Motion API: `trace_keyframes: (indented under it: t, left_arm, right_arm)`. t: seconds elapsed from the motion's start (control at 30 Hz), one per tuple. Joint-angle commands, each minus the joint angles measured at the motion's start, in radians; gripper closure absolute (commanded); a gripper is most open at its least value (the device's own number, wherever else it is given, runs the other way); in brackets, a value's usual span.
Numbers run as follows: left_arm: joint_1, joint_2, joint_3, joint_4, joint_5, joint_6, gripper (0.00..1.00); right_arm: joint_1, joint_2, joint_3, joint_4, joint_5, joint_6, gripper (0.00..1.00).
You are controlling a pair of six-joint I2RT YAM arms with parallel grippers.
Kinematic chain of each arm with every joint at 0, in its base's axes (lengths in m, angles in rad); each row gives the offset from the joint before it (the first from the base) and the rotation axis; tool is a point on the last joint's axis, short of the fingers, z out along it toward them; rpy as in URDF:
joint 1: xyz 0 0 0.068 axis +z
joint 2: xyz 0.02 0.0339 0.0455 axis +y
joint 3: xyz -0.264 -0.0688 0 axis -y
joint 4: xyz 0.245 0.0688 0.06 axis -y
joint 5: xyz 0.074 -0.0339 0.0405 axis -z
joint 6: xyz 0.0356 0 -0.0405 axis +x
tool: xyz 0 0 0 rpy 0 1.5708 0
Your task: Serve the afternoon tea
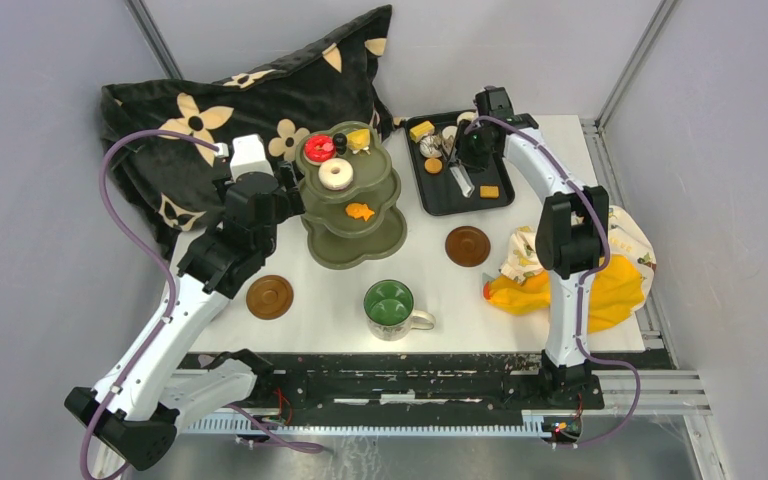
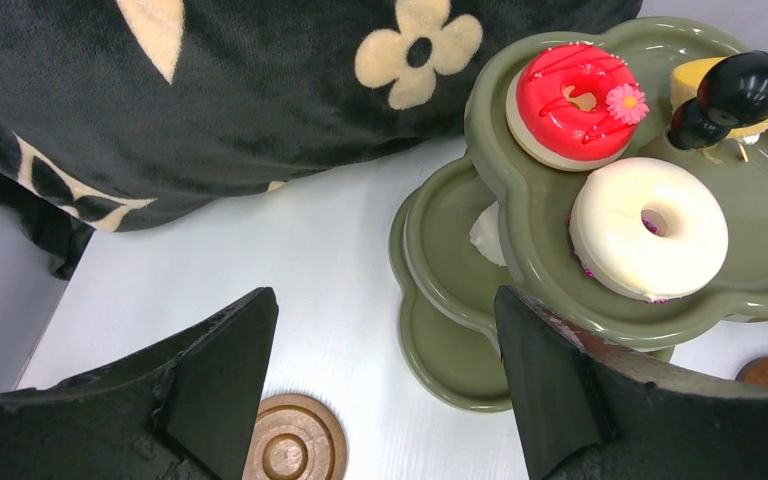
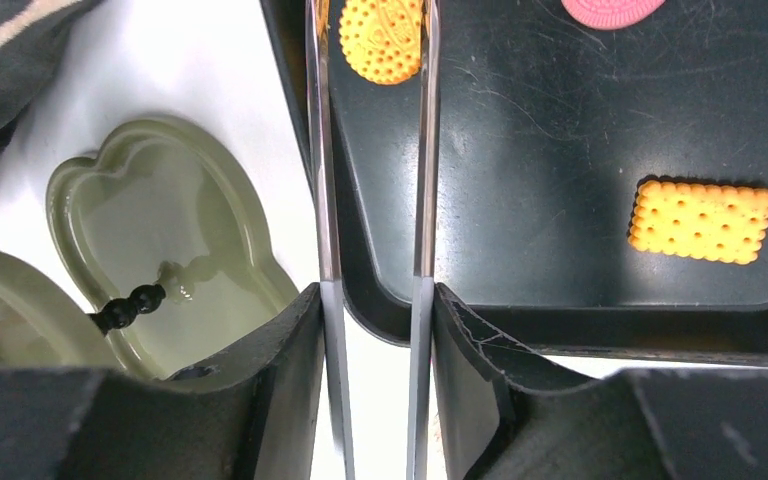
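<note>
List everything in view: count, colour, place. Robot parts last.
olive-green three-tier scalloped stand with black knob: one, olive, table centre
red-iced toy donut: one, red, top tier
white-iced toy donut: one, white, top tier
yellow toy cake slice: one, yellow, top tier
orange toy pastry: one, orange, middle tier
black rectangular tray: one, black, far right
orange toy biscuits: two, orange, on tray
round brown saucers: two, brown, either side of mug
green-lined mug: one, green inside, near edge
yellow cloth: one, yellow, right edge
black flowered pillow: one, black and cream, far left
metal tongs: one, silver, in right fingers
left fingers: open, empty, beside stand
right fingers: closed on tongs, over tray
</note>
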Motion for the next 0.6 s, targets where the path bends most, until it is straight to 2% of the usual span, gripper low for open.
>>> trace_keyframes:
  t: [0.0,0.27,0.57]
  left_arm:
    - [0.008,-0.017,0.008,0.056,0.005,0.035,0.13]
    - [0.016,-0.018,0.002,0.051,-0.002,0.038,0.13]
    - [0.022,-0.013,-0.005,0.058,0.01,0.036,0.13]
  right_arm:
    - [0.003,-0.011,0.106,0.003,-0.026,-0.02,0.53]
    - [-0.001,0.034,0.147,-0.007,-0.037,-0.006,0.52]
    - [-0.006,-0.006,0.111,0.015,-0.009,-0.019,0.53]
